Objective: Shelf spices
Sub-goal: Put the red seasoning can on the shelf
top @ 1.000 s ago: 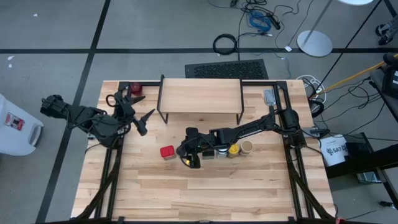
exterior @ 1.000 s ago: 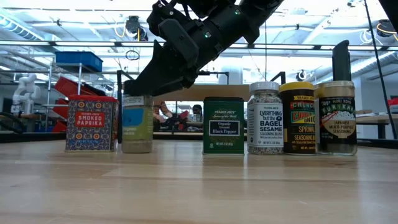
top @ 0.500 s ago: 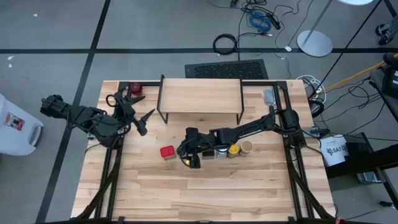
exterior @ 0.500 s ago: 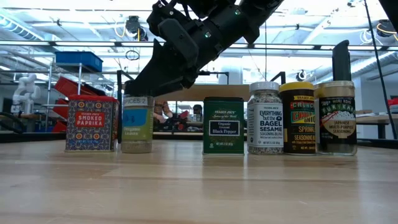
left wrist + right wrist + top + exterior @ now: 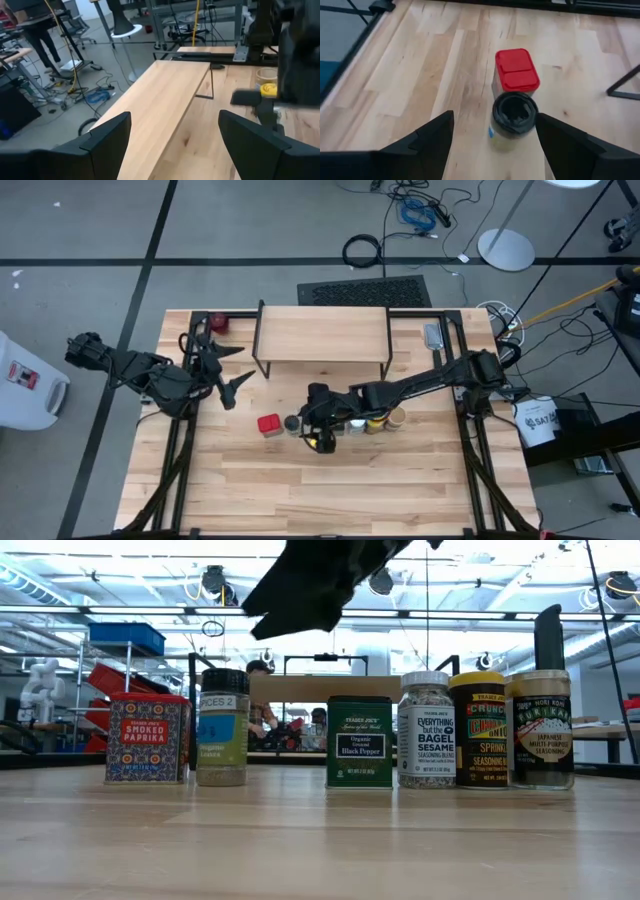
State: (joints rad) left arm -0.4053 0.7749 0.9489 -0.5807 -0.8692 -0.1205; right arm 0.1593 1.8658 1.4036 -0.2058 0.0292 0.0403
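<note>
The right wrist view shows the right end effector [image 5: 492, 137] spread wide, empty, above the dark-capped jar [image 5: 514, 117].

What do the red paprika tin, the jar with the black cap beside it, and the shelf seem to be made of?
Paprika tin: probably printed metal, with a square body and a glossy red lid. Black-capped jar: clear glass or plastic, I cannot tell which; the seasoning shows below the label. Shelf: pale wood plank with visible grain, on thin black legs, likely metal.

The wooden table [image 5: 240, 480] carries the shelf [image 5: 322, 335] at upper centre and six spices [image 5: 360, 740] in a row mid-frame.
</note>
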